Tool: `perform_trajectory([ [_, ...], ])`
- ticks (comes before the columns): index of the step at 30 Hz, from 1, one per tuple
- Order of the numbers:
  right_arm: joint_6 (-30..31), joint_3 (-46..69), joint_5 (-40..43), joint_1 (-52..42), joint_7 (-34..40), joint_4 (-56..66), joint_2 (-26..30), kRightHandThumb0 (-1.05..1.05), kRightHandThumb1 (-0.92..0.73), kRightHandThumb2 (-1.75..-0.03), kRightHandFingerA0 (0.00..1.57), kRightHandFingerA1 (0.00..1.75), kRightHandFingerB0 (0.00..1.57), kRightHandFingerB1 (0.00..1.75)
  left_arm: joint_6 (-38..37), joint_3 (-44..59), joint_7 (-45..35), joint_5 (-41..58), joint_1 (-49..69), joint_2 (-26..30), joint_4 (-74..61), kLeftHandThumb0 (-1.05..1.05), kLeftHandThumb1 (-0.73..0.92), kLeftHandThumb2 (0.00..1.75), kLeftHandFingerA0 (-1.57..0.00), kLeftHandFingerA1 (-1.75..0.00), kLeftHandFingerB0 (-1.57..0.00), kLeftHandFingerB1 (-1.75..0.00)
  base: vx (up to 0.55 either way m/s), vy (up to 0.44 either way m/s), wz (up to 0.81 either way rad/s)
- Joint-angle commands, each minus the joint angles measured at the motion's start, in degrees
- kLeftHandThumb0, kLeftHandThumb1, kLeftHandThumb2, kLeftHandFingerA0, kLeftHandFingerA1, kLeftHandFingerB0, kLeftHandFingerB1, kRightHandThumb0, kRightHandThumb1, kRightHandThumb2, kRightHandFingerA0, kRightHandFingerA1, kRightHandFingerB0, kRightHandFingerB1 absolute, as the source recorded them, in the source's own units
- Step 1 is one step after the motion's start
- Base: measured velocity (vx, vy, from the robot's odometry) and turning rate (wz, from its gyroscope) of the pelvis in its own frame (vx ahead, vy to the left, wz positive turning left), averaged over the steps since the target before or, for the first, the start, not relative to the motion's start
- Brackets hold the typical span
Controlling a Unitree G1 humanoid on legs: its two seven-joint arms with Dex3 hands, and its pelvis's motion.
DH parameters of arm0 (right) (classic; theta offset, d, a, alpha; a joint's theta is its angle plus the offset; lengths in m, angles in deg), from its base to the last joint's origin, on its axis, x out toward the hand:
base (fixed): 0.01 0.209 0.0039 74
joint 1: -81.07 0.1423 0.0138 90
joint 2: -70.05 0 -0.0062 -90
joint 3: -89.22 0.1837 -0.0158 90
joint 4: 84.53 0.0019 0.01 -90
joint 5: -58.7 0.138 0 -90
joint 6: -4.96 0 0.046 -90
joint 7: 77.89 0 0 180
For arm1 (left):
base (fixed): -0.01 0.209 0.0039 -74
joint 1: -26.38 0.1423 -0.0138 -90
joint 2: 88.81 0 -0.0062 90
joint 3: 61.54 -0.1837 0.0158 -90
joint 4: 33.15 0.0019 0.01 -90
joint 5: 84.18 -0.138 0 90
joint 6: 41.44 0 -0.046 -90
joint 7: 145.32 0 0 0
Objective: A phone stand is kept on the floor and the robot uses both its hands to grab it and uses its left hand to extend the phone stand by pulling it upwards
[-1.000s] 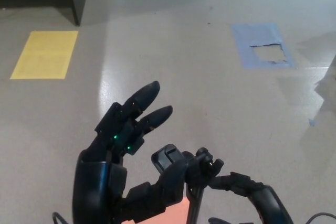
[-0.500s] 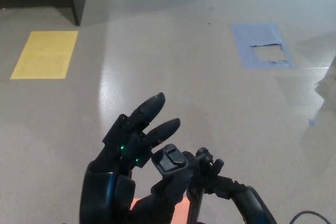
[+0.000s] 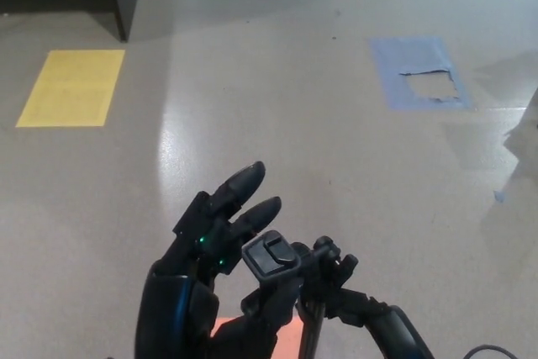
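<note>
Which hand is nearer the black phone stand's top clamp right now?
Left. The left hand sits against the black phone stand's top clamp; the right hand grips lower down the stand.

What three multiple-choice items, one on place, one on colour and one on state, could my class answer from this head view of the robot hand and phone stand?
1. Where does the yellow rectangle lie on the floor?
A. upper left
B. lower right
C. centre

2. What colour is the taped patch at upper right?
A. red
B. blue
C. green

3. How is the left robot hand beside the phone stand?
A. fingers spread open
B. clenched in a fist
C. out of view

Answers:
1 A, it sits near the dark furniture leg at picture left.
2 B, the tape is pale blue with a torn middle.
3 A, two fingers point up and apart from the thumb.
</note>
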Motion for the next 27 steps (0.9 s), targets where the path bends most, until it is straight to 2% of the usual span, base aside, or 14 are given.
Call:
perform_trajectory([
  [1,2.43,-0.42,-1.83,1.21,2.14,-1.02,-0.64,-1.05,-0.54,-0.63,0.0,0.87,0.0,0.56,0.34,2.58,1.41,-0.76,-4.3,-0.61,6.09,-0.57,0.57,0.58,-0.26,-0.34,-0.27,-0.29,0.0,0.0,0.0],
  [3,3.91,-0.96,-3.38,1.25,3.05,-0.29,-0.39,-1.05,-0.55,-0.63,0.0,0.91,0.0,0.55,1.98,4.54,2.82,-0.77,-7.73,-1.4,10.33,-0.28,0.37,0.93,-0.1,-0.53,-0.09,-0.5,0.0,0.0,0.0],
  [4,4.69,-1.14,-3.92,1.43,3.39,-0.1,-0.32,-0.57,0.15,-0.71,0.02,0.67,0.05,0.68,2.96,5.27,3.28,-0.21,-9.02,-2.02,11.36,-0.49,0.51,0.56,-0.26,-0.34,-0.27,-0.3,0.0,0.0,0.0],
  [5,5.48,-1.3,-4.39,1.62,3.69,0.06,-0.27,-0.57,0.15,-0.71,0.02,0.67,0.05,0.68,3.98,5.96,3.68,0.43,-10.23,-2.71,12.15,-0.49,0.51,0.56,-0.26,-0.34,-0.27,-0.3,0.0,0.0,0.0],
  [6,6.24,-1.39,-4.75,1.62,4.04,0.09,-0.26,-1.05,-0.4,-0.83,0.4,1.11,0.4,1.07,4.72,6.68,4.39,0.35,-11.87,-3.36,13.26,-0.43,0.49,0.55,-0.31,-0.37,-0.38,-0.34,0.0,0.0,0.0],
  [7,7.17,-1.37,-5.01,1.44,4.56,0.07,-0.34,-1.05,-0.51,-0.59,0.53,1.14,0.65,1.13,6.6,7.64,5.61,0.05,-14.43,-4.24,14.51,-0.5,0.39,0.71,-0.34,-0.49,-0.41,-0.47,0.0,0.0,0.0],
  [8,7.3,-1.3,-4.87,1.3,4.74,0.11,-0.44,-1.05,-0.51,-0.59,0.53,1.14,0.65,1.13,7.78,7.88,5.94,0.04,-15.19,-4.46,14.59,-0.5,0.39,0.71,-0.34,-0.49,-0.41,-0.47,0.0,0.0,0.0],
  [9,7.5,-1.06,-4.36,1.14,4.97,-0.04,-0.84,-1.05,-0.48,-0.57,0.94,1.2,1.08,1.21,10.18,8.29,6.83,-0.21,-16.7,-4.8,14.74,-0.5,0.44,0.54,-0.57,-0.48,-0.61,-0.55,0.0,0.0,0.0],
  [12,7.75,-0.72,-3.64,0.96,5.29,-0.29,-1.43,-1.05,-0.48,-0.57,0.94,1.2,1.08,1.21,13.75,8.8,8.17,-0.56,-18.79,-5.2,14.8,-0.5,0.44,0.54,-0.57,-0.48,-0.61,-0.55,0.0,0.0,0.0],
  [13,7.75,-0.52,-3.92,0.84,6.95,-0.51,-2.12,-0.86,-0.5,-0.56,1.57,1.32,1.57,1.35,18.7,8.72,9.21,1.04,-19.63,-6.87,13.25,-0.41,0.38,0.63,-1.05,-1.18,-0.89,-1.42,0.0,0.0,0.0],
  [19,4.97,1.26,-3.17,1.12,12.38,-2.33,-4.8,-0.81,-0.54,-0.57,1.57,1.35,1.57,1.36,31.15,8.13,12.9,9.12,-21.04,-13.7,8.6,-0.14,0.5,0.57,-0.98,-1.51,-0.91,-1.6,0.0,0.0,0.0],
  [21,2.66,4.88,1.4,3.41,13.12,-5.28,-7.22,-0.8,-0.29,-0.89,1.54,1.36,1.28,1.14,37.5,4.32,12.56,18.27,-17.71,-18.29,6.04,-0.03,0.58,0.56,-0.87,-1.75,-0.7,-1.75,0.0,0.0,0.0],
  [22,-1.21,5.35,2.05,4.43,12.96,-7.57,-6.82,-0.86,-0.38,-0.87,1.29,1.2,0.55,0.96,38.32,2.81,12.81,20.09,-16.08,-19.58,5.59,-0.03,0.59,0.55,-0.84,-1.75,-0.68,-1.75,0.0,0.0,0.0],
  [27,-2.86,4.64,-1.29,5.98,15.93,-9.98,-5.63,-0.9,-0.63,-0.59,1.0,1.11,0.36,1.05,38.38,0.73,13.86,22.66,-14.16,-20.12,5.12,-0.03,0.58,0.56,-0.82,-1.75,-0.66,-1.75,0.0,0.0,0.0],
])
